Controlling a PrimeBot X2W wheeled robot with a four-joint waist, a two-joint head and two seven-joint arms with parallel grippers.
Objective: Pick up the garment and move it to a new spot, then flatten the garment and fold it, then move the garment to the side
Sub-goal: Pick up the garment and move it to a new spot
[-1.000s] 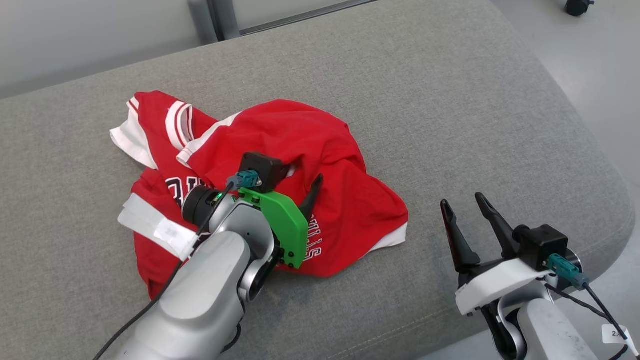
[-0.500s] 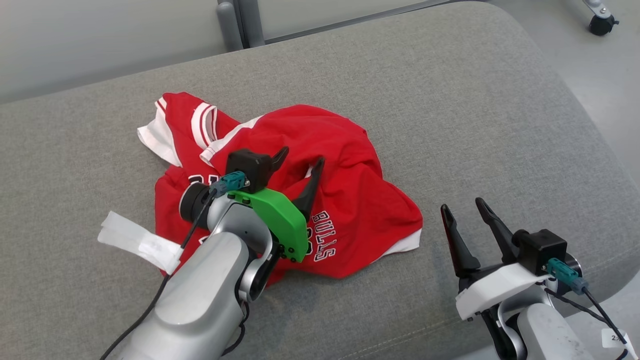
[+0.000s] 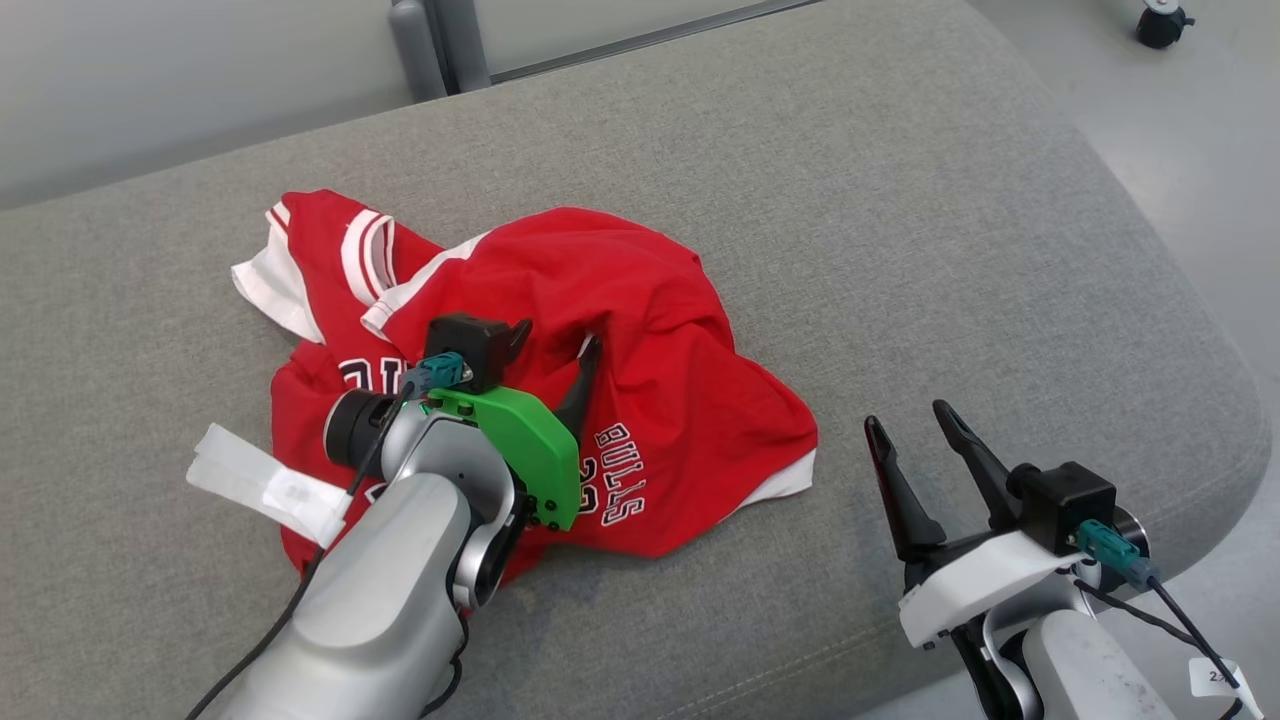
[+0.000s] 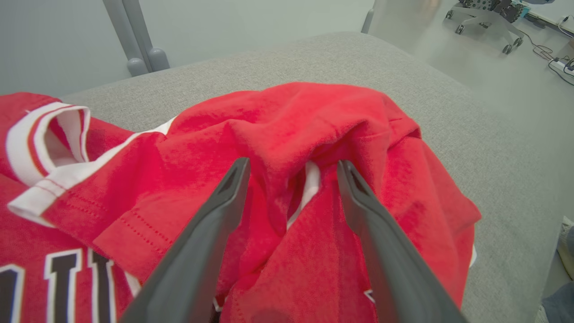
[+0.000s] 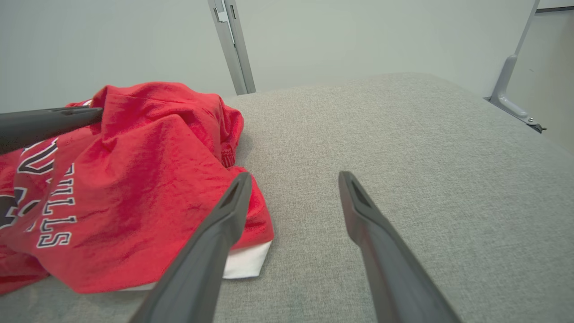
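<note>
The garment is a red jersey with white trim and "BULLS" lettering, lying crumpled on a grey cushion. My left gripper hovers over its middle, open. In the left wrist view the left gripper has its two fingers on either side of a raised fold of the garment, not pinching it. My right gripper stands open over bare cushion, just right of the jersey's white hem. The right wrist view puts the right gripper beside the garment, with nothing between its fingers.
The cushion's rounded right and front edges drop to a pale floor. A grey metal post stands behind the cushion, and a caster wheel sits on the floor at the far right. Bare cushion stretches behind and right of the jersey.
The head camera swayed, shifting the whole picture. My left gripper has drawn back a little toward the lower left over the jersey, so both its fingers and more lettering show. The right gripper stays put.
</note>
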